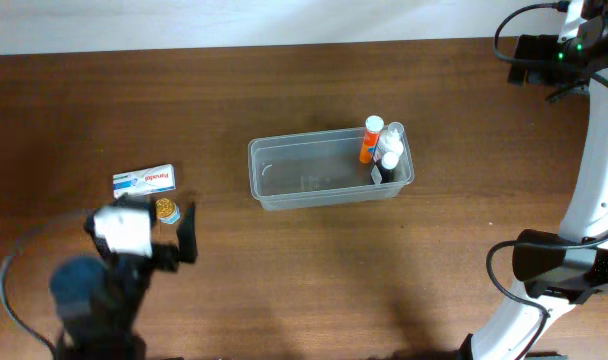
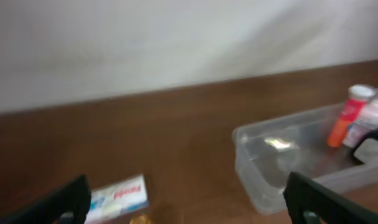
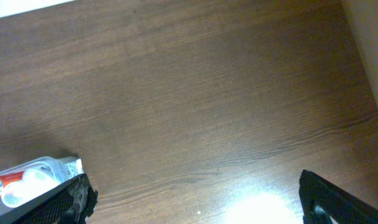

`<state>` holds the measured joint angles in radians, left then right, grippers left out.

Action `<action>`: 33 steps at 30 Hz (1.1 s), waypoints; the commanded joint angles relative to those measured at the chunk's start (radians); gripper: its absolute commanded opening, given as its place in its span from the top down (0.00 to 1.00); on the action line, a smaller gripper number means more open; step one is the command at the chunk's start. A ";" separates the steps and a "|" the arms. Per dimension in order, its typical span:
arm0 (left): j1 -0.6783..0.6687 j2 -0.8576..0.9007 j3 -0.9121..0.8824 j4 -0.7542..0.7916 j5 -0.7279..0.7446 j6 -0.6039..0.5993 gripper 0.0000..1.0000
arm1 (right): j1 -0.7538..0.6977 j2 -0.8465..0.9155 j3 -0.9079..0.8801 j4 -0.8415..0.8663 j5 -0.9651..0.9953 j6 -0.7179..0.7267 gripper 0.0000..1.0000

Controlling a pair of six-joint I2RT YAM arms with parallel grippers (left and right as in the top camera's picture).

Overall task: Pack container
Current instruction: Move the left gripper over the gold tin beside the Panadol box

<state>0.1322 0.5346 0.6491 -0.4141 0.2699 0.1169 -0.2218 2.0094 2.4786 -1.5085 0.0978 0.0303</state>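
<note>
Two tools, both with fingers spread wide and empty: the left tool (image 2: 188, 186) hangs near the counter's (image 1: 284, 290) near left corner, the right tool (image 3: 194, 186) over bare wood. Just beyond the left tool lie a gold-lidded jar (image 1: 167, 209) and a blue-and-white box (image 1: 144, 181). Farther, mid-counter, the container (image 1: 329, 197) holds bottles (image 1: 382, 145) at its right end.

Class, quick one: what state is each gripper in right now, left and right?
Left gripper: open, holding nothing.
Right gripper: open, holding nothing.
</note>
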 commanded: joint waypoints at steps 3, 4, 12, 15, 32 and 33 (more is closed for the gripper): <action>0.041 0.391 0.249 -0.211 -0.004 0.016 0.00 | -0.002 -0.007 0.012 0.001 0.008 0.011 0.02; 0.041 0.452 0.289 -0.257 0.000 0.016 0.00 | -0.002 -0.007 0.012 0.001 0.008 0.011 0.02; 0.041 0.808 0.378 -0.339 0.003 0.015 0.00 | -0.002 -0.007 0.012 0.001 0.008 0.011 0.02; 0.041 0.908 0.378 -0.328 0.003 0.009 0.00 | -0.002 -0.007 0.012 0.001 0.008 0.011 0.02; 0.041 1.141 0.378 -0.211 -0.073 -0.025 0.11 | -0.002 -0.007 0.012 0.001 0.008 0.011 0.02; 0.041 1.142 0.378 -0.213 -0.093 -0.041 0.11 | -0.002 -0.007 0.012 0.001 0.008 0.011 0.02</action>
<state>0.1688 1.6394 1.0264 -0.6159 0.2455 0.1123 -0.2218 2.0094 2.4786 -1.5097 0.0975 0.0299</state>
